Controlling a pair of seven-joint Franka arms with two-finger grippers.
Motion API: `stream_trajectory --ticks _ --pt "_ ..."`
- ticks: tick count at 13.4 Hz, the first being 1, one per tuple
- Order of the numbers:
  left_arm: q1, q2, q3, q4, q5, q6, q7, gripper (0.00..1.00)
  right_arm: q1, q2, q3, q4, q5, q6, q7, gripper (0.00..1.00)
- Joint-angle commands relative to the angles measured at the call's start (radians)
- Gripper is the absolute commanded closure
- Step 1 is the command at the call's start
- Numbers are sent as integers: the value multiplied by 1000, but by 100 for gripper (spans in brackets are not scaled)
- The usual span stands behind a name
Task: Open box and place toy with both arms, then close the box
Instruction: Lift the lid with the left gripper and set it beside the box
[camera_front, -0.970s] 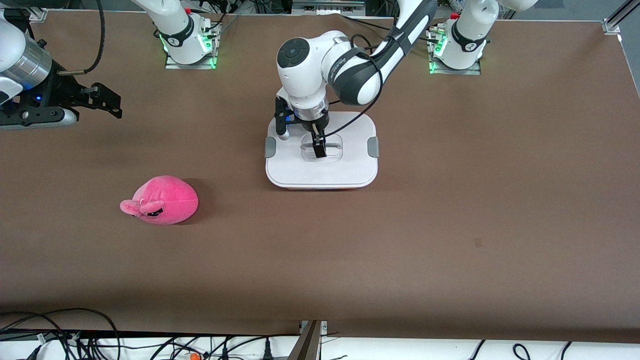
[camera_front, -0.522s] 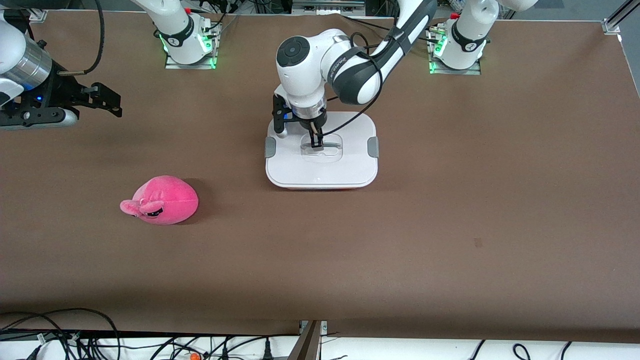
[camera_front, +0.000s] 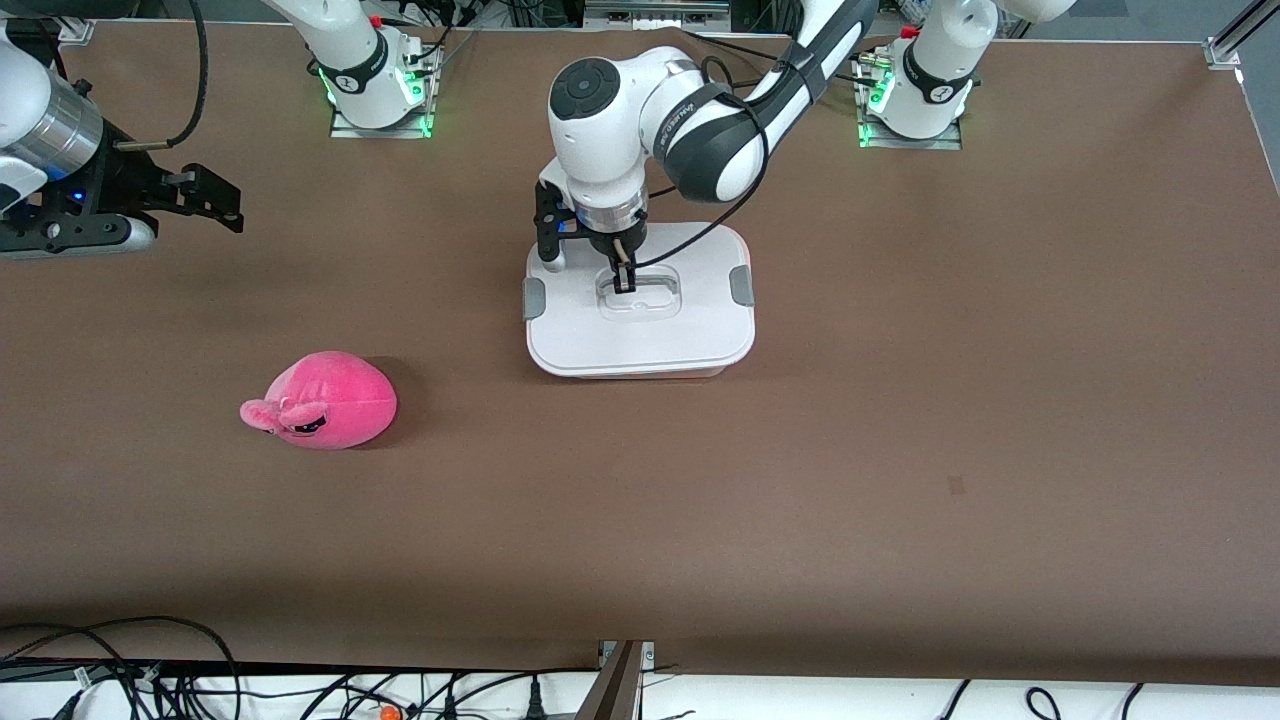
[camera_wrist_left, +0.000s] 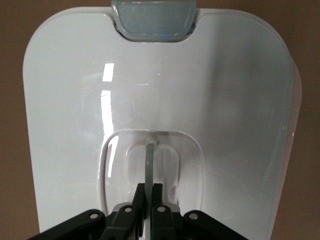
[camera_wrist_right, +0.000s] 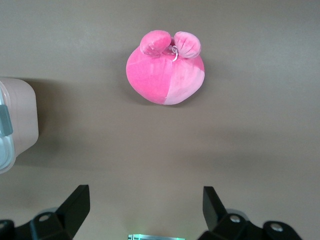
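Observation:
The box (camera_front: 640, 340) stands mid-table, its white lid (camera_wrist_left: 150, 90) carrying grey side clips (camera_front: 741, 287). My left gripper (camera_front: 624, 283) reaches down into the lid's clear recess and is shut on the thin handle (camera_wrist_left: 149, 160). In the left wrist view, a pale pink rim (camera_wrist_left: 298, 100) peeks out past one lid edge. The pink plush toy (camera_front: 325, 400) lies on the table toward the right arm's end, nearer the front camera than the box. My right gripper (camera_front: 215, 205) waits open and empty above the table; the toy (camera_wrist_right: 165, 70) lies ahead of it.
The brown table (camera_front: 900, 450) has one small dark mark (camera_front: 956, 486) toward the left arm's end. Both arm bases (camera_front: 375, 90) stand along the edge farthest from the front camera. Cables (camera_front: 150, 680) hang below the near edge.
My left gripper has shut on the lid's handle and moved slightly toward the arm bases, and the lid has shifted with it. The right arm and the toy have not moved.

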Motion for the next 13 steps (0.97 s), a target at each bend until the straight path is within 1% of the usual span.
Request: stream_trajectory --ticks 1,3,4,6,8,10,12,13 --pt "3 -4 1 28 -24 -52 29 100 1 3 4 15 -1 -14 -15 0" --pt "26 -4 4 92 -61 -144 32 100 1 3 6 15 1 -19 -25 0" --pt "49 -4 2 118 -70 -190 32 100 1 3 4 15 17 -19 -35 0" --pt "113 -28 2 140 -107 -253 41 100 1 3 -1 15 34 -20 -36 0" --pt "227 -54 2 140 -162 -295 121 100 1 3 -1 13 34 -17 -35 0" --pt "365 -85 2 141 -204 -388 163 100 1 3 2 13 34 -14 -36 0" --pt "494 -125 10 143 -202 -468 189 100 1 3 6 12 34 -13 -36 0" --pt "569 -134 12 143 -202 -471 221 100 1 3 6 12 34 -11 -36 0"
